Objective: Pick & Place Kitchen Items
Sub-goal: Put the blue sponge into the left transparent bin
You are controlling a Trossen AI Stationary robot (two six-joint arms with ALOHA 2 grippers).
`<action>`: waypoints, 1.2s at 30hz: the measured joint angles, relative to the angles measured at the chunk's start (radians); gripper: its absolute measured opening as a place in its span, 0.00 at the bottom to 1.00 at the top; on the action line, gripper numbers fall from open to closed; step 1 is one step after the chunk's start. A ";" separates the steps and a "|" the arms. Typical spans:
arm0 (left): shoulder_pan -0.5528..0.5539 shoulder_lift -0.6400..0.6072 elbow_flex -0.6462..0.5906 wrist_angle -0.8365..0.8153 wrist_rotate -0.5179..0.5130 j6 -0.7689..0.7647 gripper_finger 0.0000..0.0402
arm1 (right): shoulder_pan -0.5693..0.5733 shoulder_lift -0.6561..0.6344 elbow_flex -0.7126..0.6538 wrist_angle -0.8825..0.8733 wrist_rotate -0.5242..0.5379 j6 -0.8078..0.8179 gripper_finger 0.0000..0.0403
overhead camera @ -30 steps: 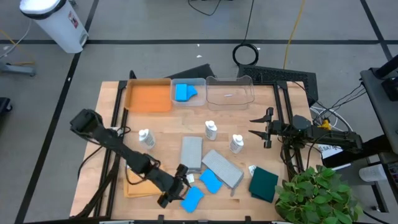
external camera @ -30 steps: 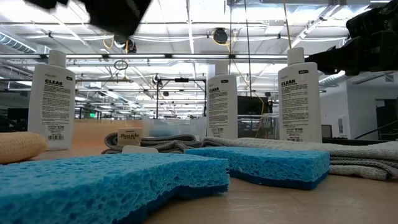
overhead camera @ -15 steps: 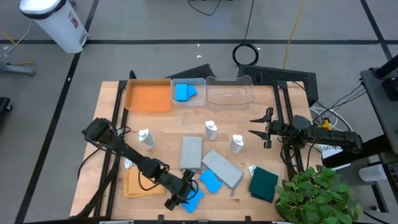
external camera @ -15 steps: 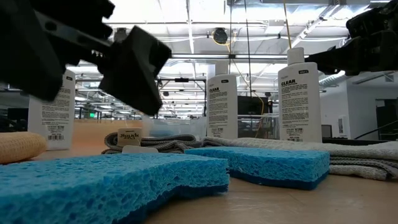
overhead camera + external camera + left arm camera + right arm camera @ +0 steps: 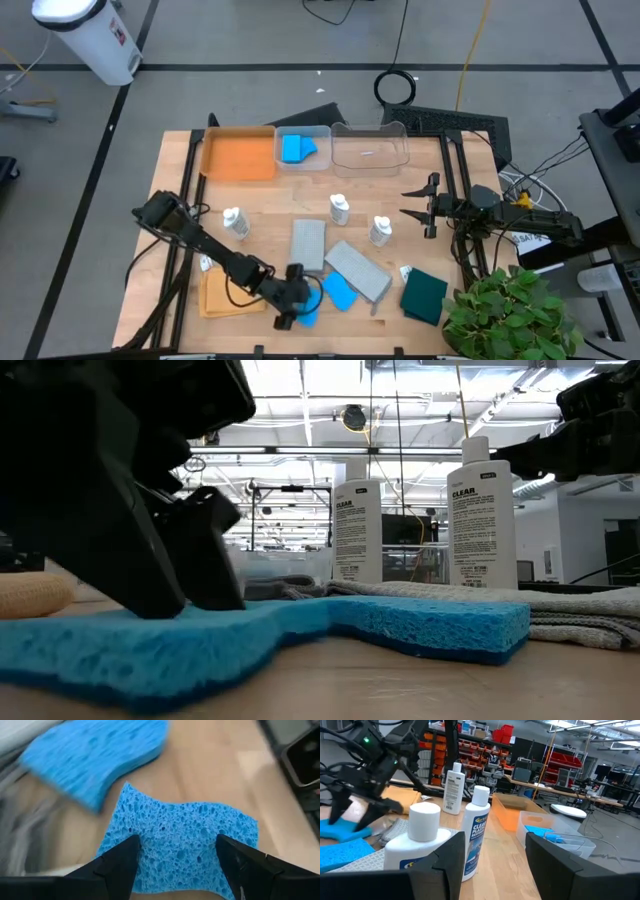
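Squarely between the left end effector [image 5: 177, 862] fingers — blue sponge [image 5: 185, 840], ungripped.

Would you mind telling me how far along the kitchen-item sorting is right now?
Done: two sponges lie in a clear bin. In hand: the left gripper, open, straddles a sponge near the table's front edge. Left: another sponge, three bottles, the folded cloths. The right gripper waits open at the table's right side.
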 joint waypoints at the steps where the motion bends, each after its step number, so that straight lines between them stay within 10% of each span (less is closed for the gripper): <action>1: 0.000 -0.016 0.000 -0.028 -0.008 -0.021 0.67 | 0.000 0.000 0.000 0.000 0.000 0.000 0.45; 19: -0.014 -0.184 -0.004 -0.347 -0.123 -0.703 0.67 | 0.000 0.000 0.000 0.000 0.000 0.000 0.45; 36: 0.025 -0.110 -0.002 -0.321 -0.035 -0.682 0.67 | 0.000 0.000 0.000 0.000 0.000 0.000 0.45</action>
